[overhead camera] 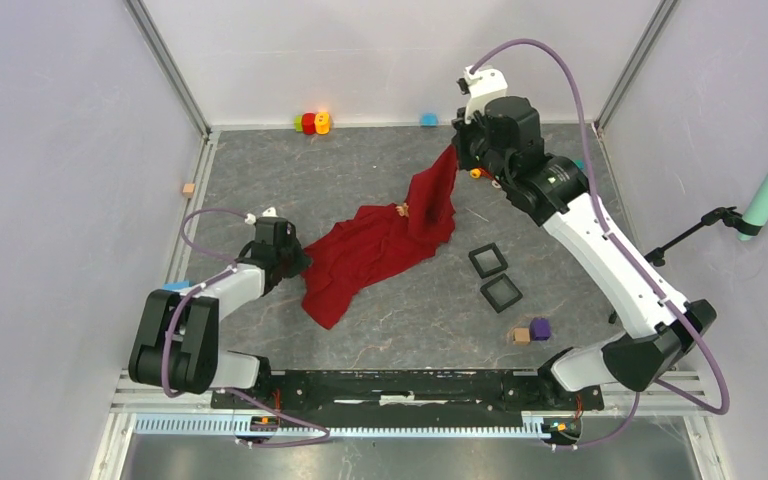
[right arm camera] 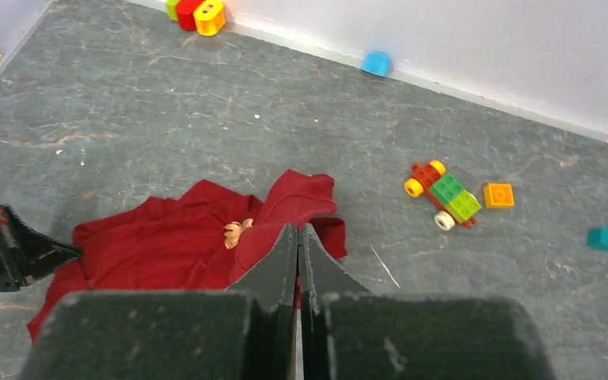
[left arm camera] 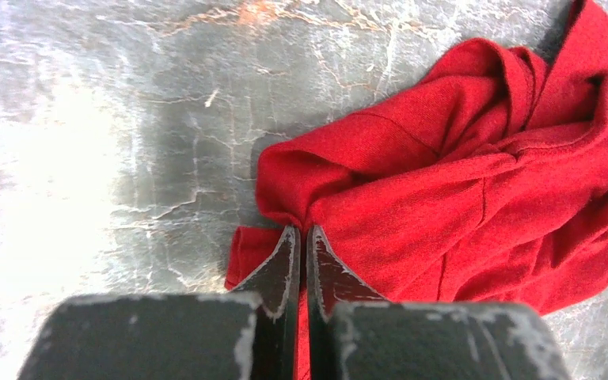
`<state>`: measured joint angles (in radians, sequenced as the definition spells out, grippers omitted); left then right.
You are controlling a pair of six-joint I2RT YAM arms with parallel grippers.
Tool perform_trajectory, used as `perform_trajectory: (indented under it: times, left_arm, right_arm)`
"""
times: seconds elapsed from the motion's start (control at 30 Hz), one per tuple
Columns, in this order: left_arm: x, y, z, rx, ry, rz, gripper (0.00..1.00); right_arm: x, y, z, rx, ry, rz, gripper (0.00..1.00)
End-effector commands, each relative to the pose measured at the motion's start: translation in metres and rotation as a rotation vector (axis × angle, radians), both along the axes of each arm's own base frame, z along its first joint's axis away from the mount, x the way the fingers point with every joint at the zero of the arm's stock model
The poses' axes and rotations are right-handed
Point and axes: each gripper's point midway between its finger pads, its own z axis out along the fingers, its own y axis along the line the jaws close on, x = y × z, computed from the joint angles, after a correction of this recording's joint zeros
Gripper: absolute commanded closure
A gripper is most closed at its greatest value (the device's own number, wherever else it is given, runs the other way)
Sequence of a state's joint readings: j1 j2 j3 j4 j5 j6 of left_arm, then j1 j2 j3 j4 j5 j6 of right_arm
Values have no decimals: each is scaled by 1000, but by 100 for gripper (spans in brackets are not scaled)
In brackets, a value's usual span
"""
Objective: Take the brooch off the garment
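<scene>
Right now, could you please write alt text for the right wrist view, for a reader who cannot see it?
The right gripper, jaws shut, pinches a raised fold of the deep-red soft fabric garment, crumpled on the grey stone-patterned table. A small tan brooch sits on the cloth beside the gripper, and a multicoloured brick toy car stands further right.

a robotics lab test cell: pale panels (overhead camera: 60,150) in metal framing (overhead camera: 167,62) wall in a grey stone-patterned table (overhead camera: 360,160); left arm (overhead camera: 222,290) and right arm (overhead camera: 600,250) are bolted to its near rail (overhead camera: 390,385); toy blocks (overhead camera: 312,122) lie scattered.
</scene>
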<state>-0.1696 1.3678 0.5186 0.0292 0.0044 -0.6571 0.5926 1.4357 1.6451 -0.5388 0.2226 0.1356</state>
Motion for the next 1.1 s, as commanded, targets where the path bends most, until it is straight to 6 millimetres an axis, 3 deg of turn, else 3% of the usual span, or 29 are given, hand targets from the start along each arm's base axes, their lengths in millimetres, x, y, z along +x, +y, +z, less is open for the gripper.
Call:
perform_trajectory:
  times: [0.0, 0.1, 0.2, 0.33, 0.37, 0.43, 0.6, 0.67, 0.73, 0.87, 0.93, 1.07]
  left_arm:
    - [3, 24, 29, 71, -7, 117, 98]
    - [2, 55, 82, 117, -91, 319, 98]
    - [-11, 92, 139, 110, -153, 568, 98]
    - [-7, 119, 215, 112, -212, 598, 98]
    - [-11, 135, 229, 142, -206, 633, 98]
    - [-17, 148, 259, 188, -231, 636, 98]
    - [-44, 161, 323, 286, -342, 628, 98]
    - [-40, 158, 330, 288, -355, 592, 98]
    - [-26, 153, 323, 265, -325, 566, 98]
    - [29, 137, 296, 161, -281, 502, 98]
    - [58, 130, 291, 112, -283, 478, 98]
    - [100, 129, 276, 99, -237, 455, 95]
  right_arm:
    - [-17, -11, 27, 49, -48, 23, 100]
    - [-21, -23, 43, 31, -83, -2, 100]
    - [-21, -40, 67, 31, -126, -55, 100]
    - [-32, -49, 82, 50, -134, -53, 100]
    - [-38, -46, 80, 62, -123, -21, 100]
    - [-54, -37, 72, 96, -97, 58, 100]
    - [-115, -7, 32, 260, 2, 315, 100]
    - [-136, -1, 3, 321, 53, 377, 100]
    - [-148, -1, -35, 351, 120, 382, 100]
    - [-155, -15, -133, 320, 246, 285, 100]
    - [-155, -24, -171, 289, 298, 224, 100]
    - [-145, -64, -214, 214, 327, -28, 100]
